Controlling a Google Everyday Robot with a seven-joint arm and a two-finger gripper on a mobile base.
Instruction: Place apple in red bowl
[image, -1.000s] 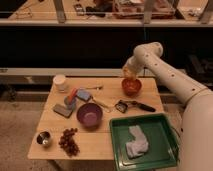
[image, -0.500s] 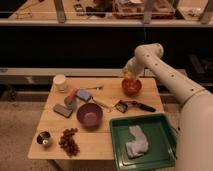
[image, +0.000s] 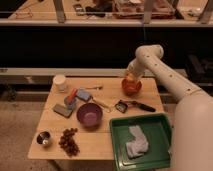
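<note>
The red bowl (image: 131, 88) sits at the back right of the wooden table (image: 107, 135). My gripper (image: 130, 78) hangs at a slant over the bowl, well above its rim. The yellow-orange apple (image: 129, 77) shows between the fingers, above the bowl's inside. The white arm (image: 165, 75) reaches in from the right.
A purple bowl (image: 90, 114) sits mid-table. A green tray (image: 141, 137) with a white cloth (image: 136, 141) is at the front right. Dark grapes (image: 69, 141) and a steel cup (image: 43, 139) are front left. A white cup (image: 60, 82), sponges (image: 75, 96) and a black-handled tool (image: 134, 105) lie around.
The gripper with the apple has lowered slightly toward the red bowl. Nothing else has moved.
</note>
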